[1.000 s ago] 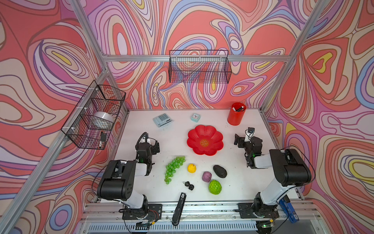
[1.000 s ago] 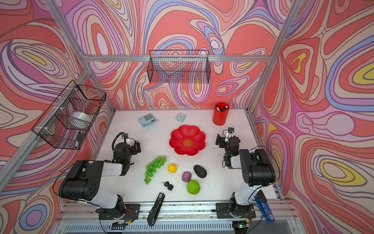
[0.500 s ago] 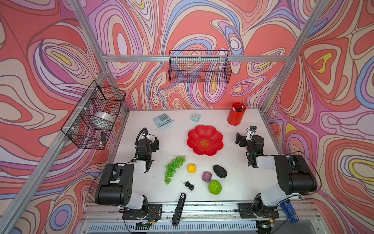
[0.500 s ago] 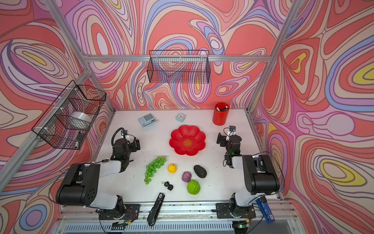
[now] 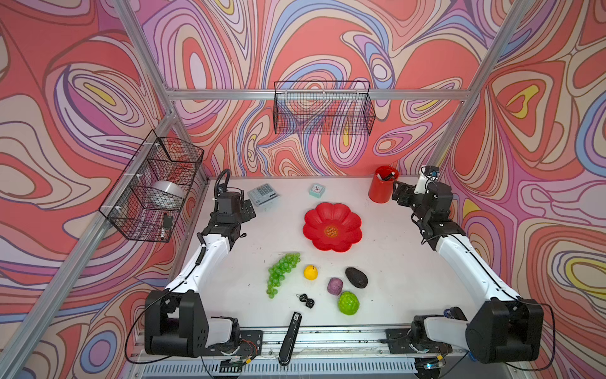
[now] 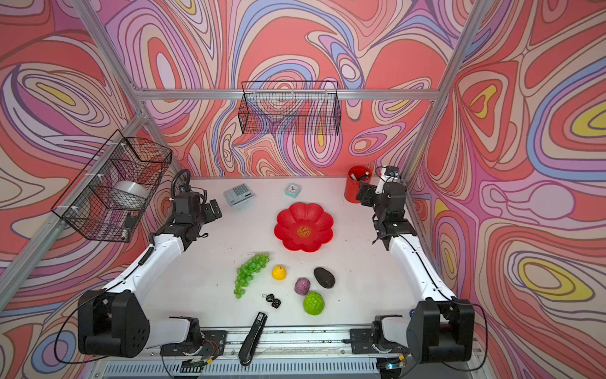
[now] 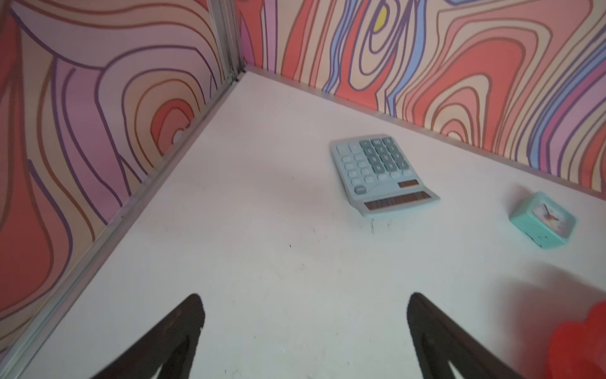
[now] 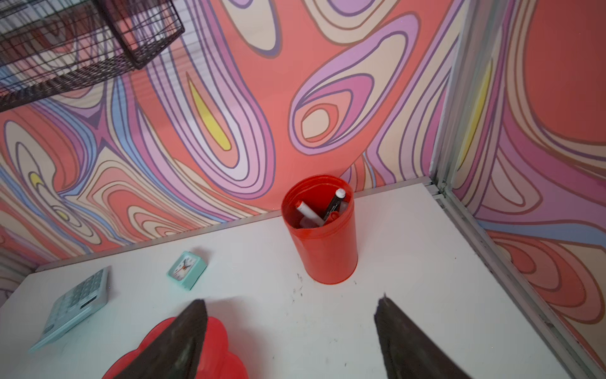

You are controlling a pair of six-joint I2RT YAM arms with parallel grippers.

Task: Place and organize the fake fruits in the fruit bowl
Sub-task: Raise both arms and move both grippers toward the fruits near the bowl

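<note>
On the left, your left gripper (image 7: 304, 295) hung over the far left part of the white table (image 5: 236, 279), near the blue calculator (image 5: 263, 194). Its two fingers were wide apart and nothing was between them. A bit to the right, the green grape bunch (image 5: 282, 270) lay on the table toward the front, and near it sat the small yellow fruit (image 5: 310, 272). Two little black cherries (image 5: 306, 300) lay in front of that; they were fruit too, so they had to go in the bowl. Next came the purple ball (image 5: 335, 286). Further back than all of these sat the red fruit bowl (image 5: 314, 220), shaped like a flower, with nothing in it. Right of the purple ball lay the dark avocado (image 5: 356, 277), and the bumpy green fruit (image 5: 349, 303) sat just in front of those two. Far back on the right stood the tall red cup (image 5: 380, 192) with pens inside. Your right gripper (image 8: 292, 300) hung near it, with its fingers apart too and holding nothing. So it looked like the job was at its very start: all six fruits were on the table, and both grippers were far from them. The next move, I think, called for you to bring one arm back toward the front, go down over one fruit and close on it. The avocado looked like a good first pick for the right arm, and the grapes for the left. The round ones might roll, so a slow close seemed best.
</note>
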